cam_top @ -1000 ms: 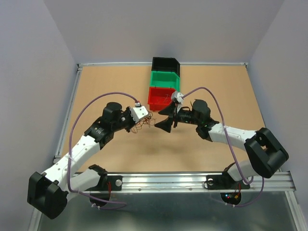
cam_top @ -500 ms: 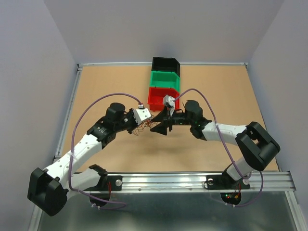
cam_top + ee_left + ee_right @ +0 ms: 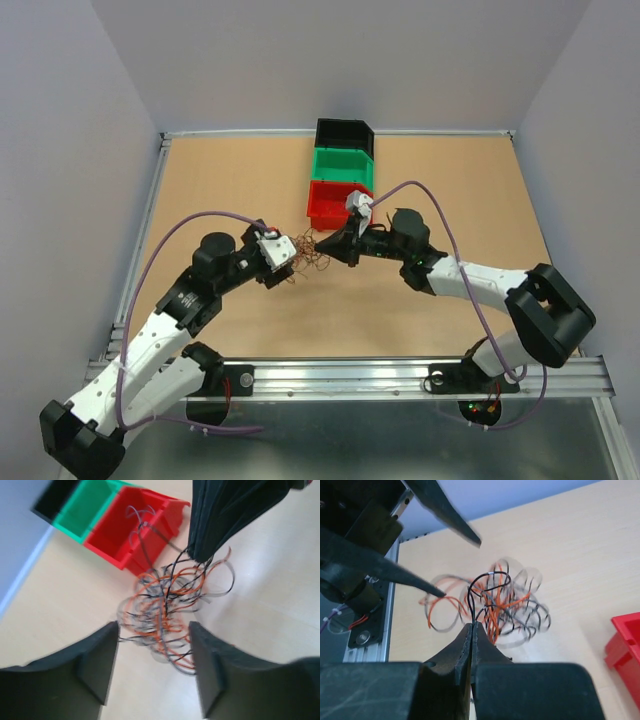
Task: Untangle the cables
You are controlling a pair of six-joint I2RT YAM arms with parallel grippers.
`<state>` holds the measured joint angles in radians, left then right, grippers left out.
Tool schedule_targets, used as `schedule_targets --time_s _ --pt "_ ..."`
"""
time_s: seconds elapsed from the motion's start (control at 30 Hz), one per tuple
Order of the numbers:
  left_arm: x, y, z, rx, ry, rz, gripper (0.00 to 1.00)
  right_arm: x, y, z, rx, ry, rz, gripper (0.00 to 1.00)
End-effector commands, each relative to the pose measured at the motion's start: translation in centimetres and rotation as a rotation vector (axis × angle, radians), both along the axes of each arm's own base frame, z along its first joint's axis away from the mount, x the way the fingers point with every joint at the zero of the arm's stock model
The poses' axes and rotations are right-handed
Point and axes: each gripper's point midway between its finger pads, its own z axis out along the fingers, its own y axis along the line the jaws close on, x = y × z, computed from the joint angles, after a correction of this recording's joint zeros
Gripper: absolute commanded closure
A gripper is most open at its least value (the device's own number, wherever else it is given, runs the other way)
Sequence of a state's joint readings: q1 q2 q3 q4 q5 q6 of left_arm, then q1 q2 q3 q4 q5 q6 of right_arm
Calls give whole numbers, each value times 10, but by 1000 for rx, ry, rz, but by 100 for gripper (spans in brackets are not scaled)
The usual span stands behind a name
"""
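Right gripper (image 3: pixel 471 626) is pinched fully closed on strands of the cables (image 3: pixel 506 605). A black loop stands straight up out of its tips. Left gripper (image 3: pixel 152 626) is spread wide w/ nothing gripped. The clump sits btwn its fingertips and just beyond. I can't tell if any strand touches a finger, or if the clump is off the counter (image 3: pixel 280 605).

Room: overhead, the two grippers meet tip to tip near mid counter w/ the clump btwn them. There's wide bare board on the left gripper's outer side, and more behind both wrists toward the near rail (image 3: pixel 350 372). The tight side is the red bin (image 3: pixel 335 205), just past the right gripper's wrist. The green bin (image 3: pixel 343 166) and black bin (image 3: pixel 344 135) are lined up beyond it toward the far edge.

Views: overhead, the cables are only a small smudge and neither grip is readable. Right wrist cam alone shows the pinch, plus the left gripper's fingers (image 3: pixel 445 515) standing well apart opposite. Left wrist cam shows the right gripper's tip in the top of the orange-and-black clump. It also shows a thin dark strand across the red bin; can't tell if that strand lies inside or just in front.
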<state>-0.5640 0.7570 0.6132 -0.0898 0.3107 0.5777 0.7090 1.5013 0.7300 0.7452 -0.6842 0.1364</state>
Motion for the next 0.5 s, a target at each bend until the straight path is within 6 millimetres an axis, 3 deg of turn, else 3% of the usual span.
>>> schedule_targets --time_s 0.0,0.17,0.47 --pt "-2 3 30 -70 -133 5 4 -1 -12 33 78 -85 -77 100" --pt "-16 -2 32 -81 -171 -75 1 -11 -12 35 86 -85 -29 100" --pt "-15 -12 19 -50 -130 -127 1 -26 -5 32 81 -79 78 99"
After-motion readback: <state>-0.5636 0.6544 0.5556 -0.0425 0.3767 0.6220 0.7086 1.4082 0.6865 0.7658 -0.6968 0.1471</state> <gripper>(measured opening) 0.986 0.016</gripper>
